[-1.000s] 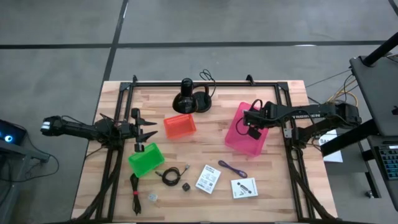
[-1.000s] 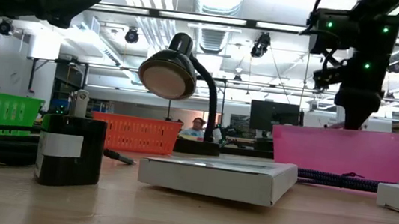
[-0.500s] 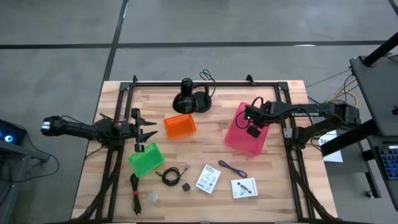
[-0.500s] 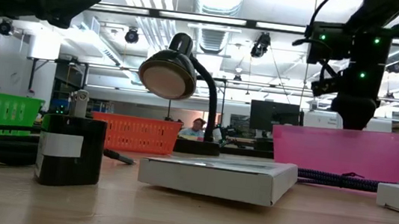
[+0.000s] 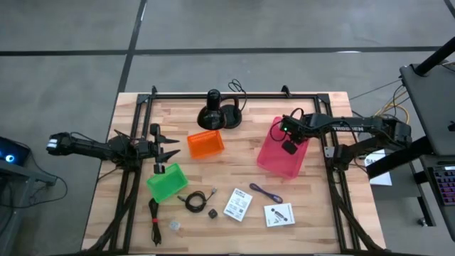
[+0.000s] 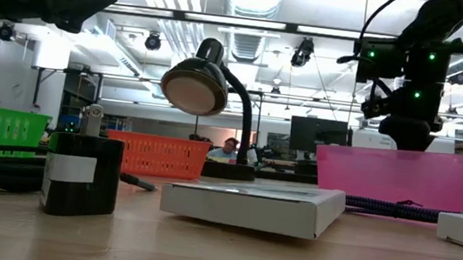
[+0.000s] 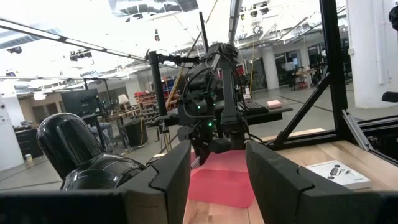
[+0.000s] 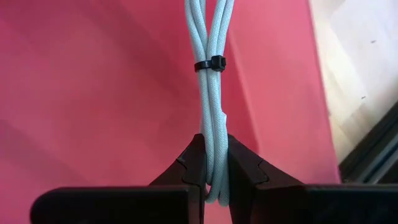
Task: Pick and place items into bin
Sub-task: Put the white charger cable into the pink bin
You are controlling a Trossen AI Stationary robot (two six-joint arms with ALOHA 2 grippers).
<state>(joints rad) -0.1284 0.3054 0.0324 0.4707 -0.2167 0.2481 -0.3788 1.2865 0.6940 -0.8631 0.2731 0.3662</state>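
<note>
Cable bundle (image 8: 211, 93): pale looped cord, cinched by a black zip tie (image 8: 211, 63), hanging over the floor of the pink bin (image 8: 93, 93); not yet released.
Right end effector (image 8: 214, 149): closed on the lower end of the cable bundle, both fingers pressed against the cord.
Just changed: in the low view the right end effector (image 6: 405, 137) sits a little lower over the pink bin's rim than half a second ago, and from above it has drifted slightly along the bin; the grip has not altered.
Meaning for the task: my reading is that this item is at the drop point but still counts as undelivered until the fingers part.
Right arm pose: reaching in from the right edge of the tabletop (image 5: 320, 213), forearm roughly level, wrist bent down so the right end effector (image 5: 289, 144) points into the pink bin (image 5: 266, 160).
Left end effector (image 5: 169, 151): fingers apart and empty, waiting just behind the green bin (image 5: 167, 181); the arm stretches in high from the left edge.
Still on the tabletop: two white cards (image 5: 238, 204), purple strap (image 5: 265, 192), black coiled cable (image 5: 193, 202), small black cube (image 5: 212, 212), all near the front edge and well apart from the pink bin.
</note>
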